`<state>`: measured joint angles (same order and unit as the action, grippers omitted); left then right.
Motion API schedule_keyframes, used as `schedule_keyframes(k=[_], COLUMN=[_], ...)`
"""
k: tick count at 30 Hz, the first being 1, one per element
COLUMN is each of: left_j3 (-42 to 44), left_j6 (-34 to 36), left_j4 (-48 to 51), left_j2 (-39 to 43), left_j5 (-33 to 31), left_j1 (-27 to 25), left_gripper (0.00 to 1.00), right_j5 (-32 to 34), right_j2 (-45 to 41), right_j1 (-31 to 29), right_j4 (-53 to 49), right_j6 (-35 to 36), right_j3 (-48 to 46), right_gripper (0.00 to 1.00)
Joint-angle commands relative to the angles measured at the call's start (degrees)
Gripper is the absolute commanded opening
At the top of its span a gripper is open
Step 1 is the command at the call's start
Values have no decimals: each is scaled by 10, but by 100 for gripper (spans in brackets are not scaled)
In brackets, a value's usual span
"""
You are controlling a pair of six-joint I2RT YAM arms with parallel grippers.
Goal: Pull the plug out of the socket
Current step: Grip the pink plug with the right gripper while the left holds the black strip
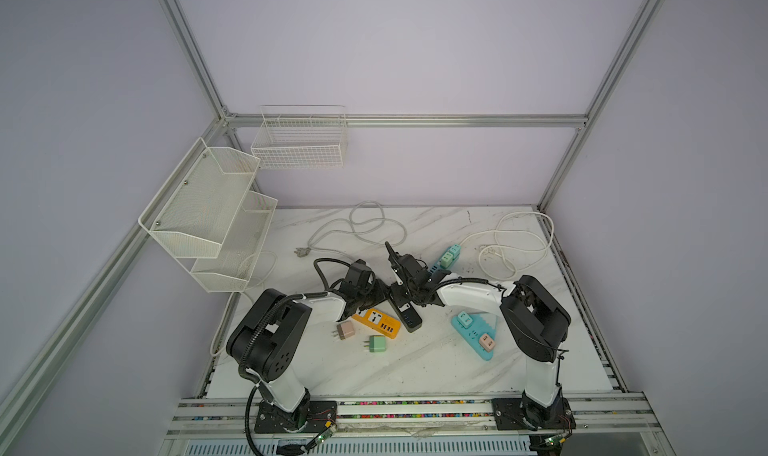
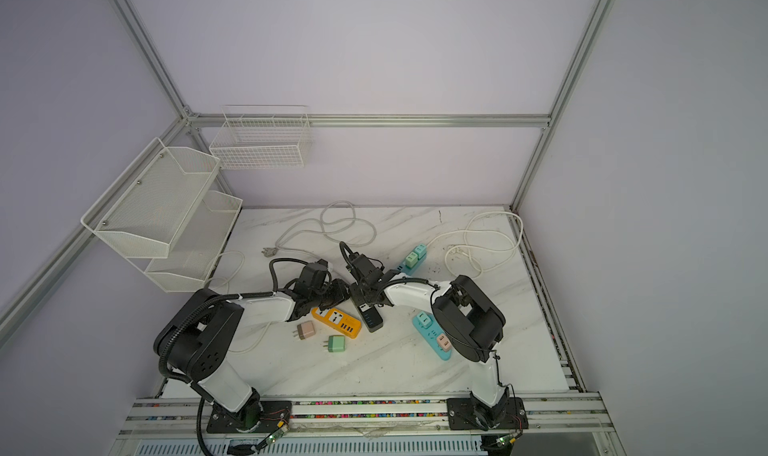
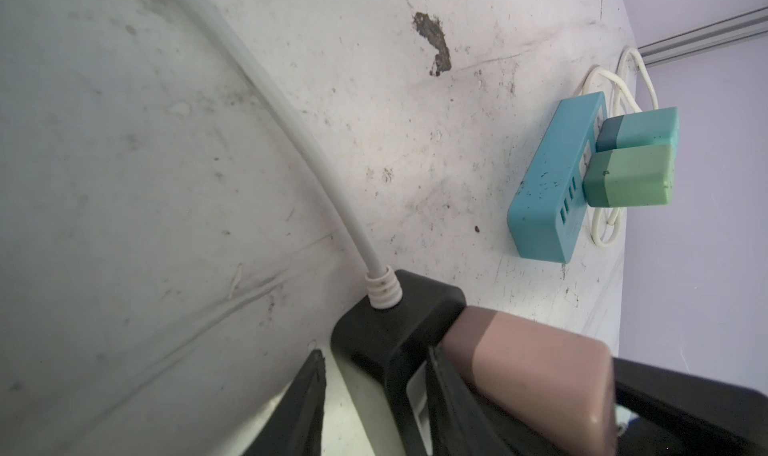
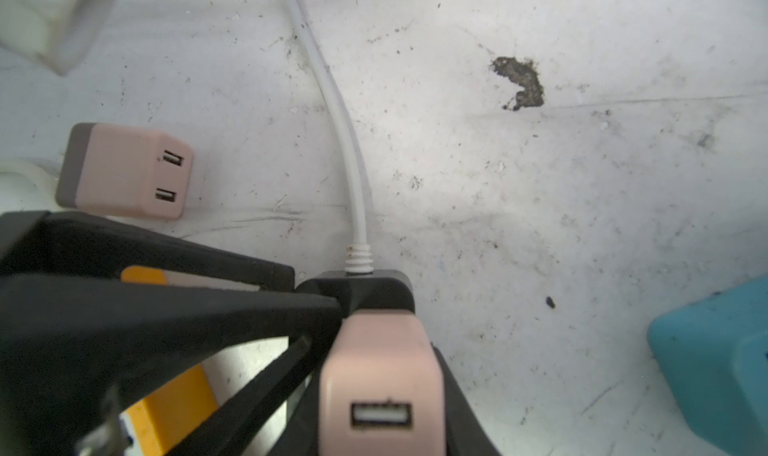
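1. Progress: the pink charger plug [image 4: 380, 391] sits in the black power strip [image 1: 409, 314] near the table's middle, so the pull itself is not yet done.
2. The right gripper [image 4: 380, 341] is clamped on the plug's two sides.
3. The left gripper [image 3: 376, 395] straddles the strip's cord end. A sliver of table shows beside one finger, so I cannot tell whether it grips.
4. Likely finished: a loose pink plug [image 1: 345, 330] and a loose green plug [image 1: 377, 343] lie at about 8 and 7 o'clock from the black strip. They are near the orange strip [image 1: 376, 320], whose visible sockets are free.
5. Left to do: this plug, and probably the pairs on the far blue strip [image 1: 446, 258] at 1 o'clock and the near blue strip [image 1: 473, 333] at 4 o'clock.
6. Orientation: the plug's long axis stands up off the strip's face, USB port upward, prongs hidden below. In both top views the strip's long axis runs from 11 to 5 o'clock, and the white cord [image 3: 316, 162] leaves at 11.
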<state>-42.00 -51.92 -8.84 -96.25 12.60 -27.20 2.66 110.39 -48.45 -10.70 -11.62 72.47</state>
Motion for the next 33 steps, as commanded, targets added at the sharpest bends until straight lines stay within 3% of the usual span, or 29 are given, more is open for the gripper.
schedule_keyframes(k=[1, 14, 20, 22, 25, 29, 33], left_j3=[37, 46, 49, 50, 53, 53, 56], left_j6=[-4, 4, 4, 3, 3, 4, 5], left_j4=[58, 59, 63, 64, 64, 63, 62], left_j2=[-7, -4, -4, -5, -4, -9, -11], left_j5=[-4, 8, 0, -1, -5, 1, 1], left_j1=[-10, -11, -11, -11, -11, -11, -11], left_gripper=[39, 35, 34, 34, 32, 30, 29], right_j5=[6, -11, 37, 20, 31, -11, 4], right_j2=[-24, -43, -7, -3, -16, -39, -41], right_j1=[-3, 16, -29, -30, -24, 14, 15], right_j4=[-1, 21, -6, -2, 3, 16, 11], right_j6=[-14, -19, -18, -21, -18, -21, -18], right_j3=[21, 3, 43, 43, 34, 14, 13], right_gripper=[16, 15, 13, 12, 12, 12, 12])
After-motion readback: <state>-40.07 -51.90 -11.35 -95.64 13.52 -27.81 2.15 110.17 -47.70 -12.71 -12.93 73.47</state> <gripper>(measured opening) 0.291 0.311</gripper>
